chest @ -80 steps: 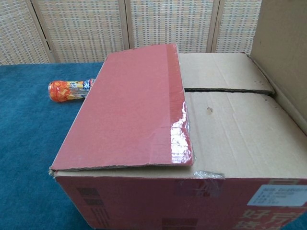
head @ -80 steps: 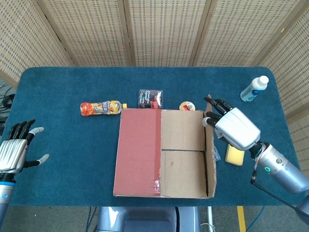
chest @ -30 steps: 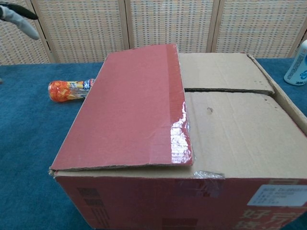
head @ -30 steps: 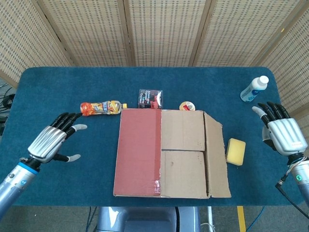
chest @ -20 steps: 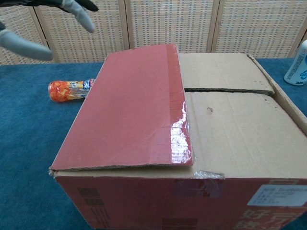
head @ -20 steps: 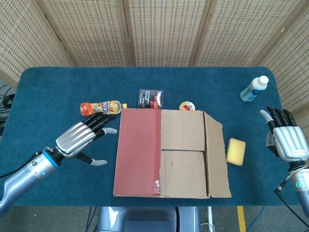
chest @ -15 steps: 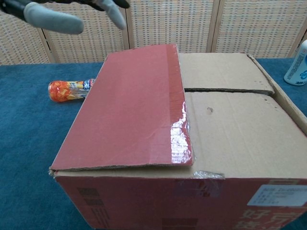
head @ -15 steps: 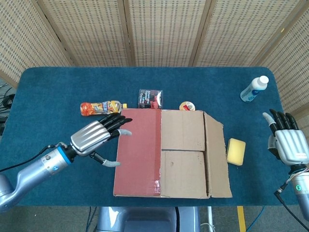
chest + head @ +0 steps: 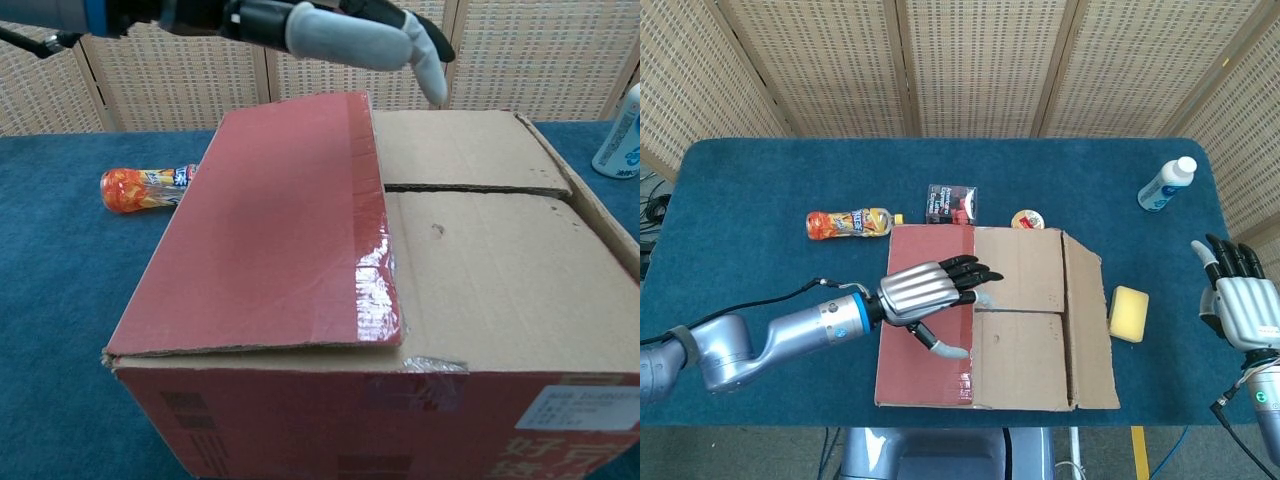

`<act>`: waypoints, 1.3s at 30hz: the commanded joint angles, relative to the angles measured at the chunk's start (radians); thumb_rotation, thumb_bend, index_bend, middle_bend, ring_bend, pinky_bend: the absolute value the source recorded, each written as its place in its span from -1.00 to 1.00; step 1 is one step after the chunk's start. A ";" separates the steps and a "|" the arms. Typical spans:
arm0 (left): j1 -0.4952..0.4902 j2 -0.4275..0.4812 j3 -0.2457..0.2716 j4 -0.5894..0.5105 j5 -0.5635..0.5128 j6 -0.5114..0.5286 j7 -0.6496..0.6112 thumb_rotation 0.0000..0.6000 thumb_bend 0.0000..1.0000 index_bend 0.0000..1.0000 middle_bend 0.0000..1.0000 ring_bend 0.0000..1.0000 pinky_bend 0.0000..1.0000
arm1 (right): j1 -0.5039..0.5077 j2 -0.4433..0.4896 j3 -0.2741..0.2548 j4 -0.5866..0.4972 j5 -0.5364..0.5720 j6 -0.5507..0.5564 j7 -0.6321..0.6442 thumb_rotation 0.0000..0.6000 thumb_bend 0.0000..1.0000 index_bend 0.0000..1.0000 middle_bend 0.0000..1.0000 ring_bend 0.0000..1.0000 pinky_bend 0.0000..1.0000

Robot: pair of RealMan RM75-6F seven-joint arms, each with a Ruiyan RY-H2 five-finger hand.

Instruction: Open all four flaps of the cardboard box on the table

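The cardboard box (image 9: 1020, 330) (image 9: 480, 280) stands at the middle of the table. Its red left flap (image 9: 925, 345) (image 9: 270, 220) lies flat over the top. Two brown inner flaps (image 9: 1018, 268) lie closed, and the right flap (image 9: 1088, 320) is swung outward. My left hand (image 9: 930, 290) (image 9: 340, 35) hovers over the red flap with fingers spread, fingertips (image 9: 985, 275) near the flap's free edge, holding nothing. My right hand (image 9: 1240, 300) is open off to the right, clear of the box.
An orange bottle (image 9: 848, 223) (image 9: 145, 187), a dark packet (image 9: 952, 203) and a small round tin (image 9: 1028, 220) lie behind the box. A yellow sponge (image 9: 1127, 313) sits to its right. A white bottle (image 9: 1167, 184) (image 9: 620, 130) stands at the back right.
My left hand has swept rightward from the table's left side to above the red flap. My right hand drew away to the right after the right flap fell outward.
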 commanded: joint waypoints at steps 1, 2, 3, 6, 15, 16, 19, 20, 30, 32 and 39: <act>-0.046 -0.031 -0.005 0.021 -0.024 -0.043 0.011 -0.71 -0.40 -0.51 -0.83 -1.00 -1.00 | -0.005 0.001 0.000 0.001 -0.002 0.002 0.004 1.00 0.70 -0.89 -0.94 -1.00 -1.00; -0.058 -0.040 -0.006 0.025 -0.033 -0.054 0.019 -0.71 -0.39 -0.48 -0.82 -1.00 -1.00 | -0.007 0.001 0.000 0.001 -0.002 0.002 0.007 1.00 0.70 -0.89 -0.94 -1.00 -1.00; -0.062 -0.043 -0.006 0.027 -0.037 -0.057 0.022 -0.71 -0.39 -0.46 -0.82 -1.00 -1.00 | -0.008 0.001 0.001 0.002 -0.001 0.002 0.008 1.00 0.70 -0.89 -0.94 -1.00 -1.00; -0.082 -0.067 -0.008 0.040 -0.056 -0.073 0.043 -0.71 -0.40 -0.40 -0.79 -0.99 -1.00 | -0.013 0.000 0.000 0.005 -0.002 0.001 0.017 1.00 0.70 -0.89 -0.94 -1.00 -1.00; -0.110 -0.133 0.015 0.076 -0.135 -0.100 0.190 -0.71 -0.41 -0.21 -0.59 -0.84 -1.00 | -0.025 -0.002 0.004 0.022 -0.010 0.000 0.049 1.00 0.70 -0.89 -0.94 -1.00 -1.00; -0.110 -0.137 0.018 0.078 -0.146 -0.099 0.210 -0.71 -0.41 -0.21 -0.57 -0.83 -1.00 | -0.026 -0.002 0.005 0.024 -0.011 -0.001 0.052 1.00 0.70 -0.89 -0.94 -1.00 -1.00; -0.111 -0.144 0.026 0.076 -0.179 -0.100 0.251 -0.71 -0.41 -0.21 -0.53 -0.78 -1.00 | -0.030 -0.002 0.006 0.027 -0.013 -0.003 0.063 1.00 0.70 -0.89 -0.94 -1.00 -1.00; -0.110 -0.145 0.028 0.074 -0.187 -0.100 0.258 -0.71 -0.41 -0.21 -0.52 -0.78 -1.00 | -0.031 -0.002 0.006 0.028 -0.013 -0.003 0.065 1.00 0.70 -0.89 -0.94 -1.00 -1.00; -0.106 -0.150 0.043 0.061 -0.254 -0.066 0.363 -0.71 -0.41 0.01 -0.37 -0.64 -0.97 | -0.042 -0.002 0.010 0.033 -0.019 -0.003 0.079 1.00 0.70 -0.89 -0.94 -1.00 -1.00; -0.104 -0.153 0.044 0.062 -0.262 -0.051 0.388 -0.71 -0.41 0.08 -0.31 -0.58 -0.90 | -0.044 -0.002 0.011 0.033 -0.020 -0.002 0.081 1.00 0.70 -0.89 -0.94 -1.00 -1.00; -0.101 -0.146 0.052 0.057 -0.269 -0.021 0.457 -0.72 -0.40 0.17 -0.16 -0.45 -0.72 | -0.045 -0.002 0.017 0.032 -0.022 -0.002 0.082 1.00 0.70 -0.89 -0.94 -1.00 -1.00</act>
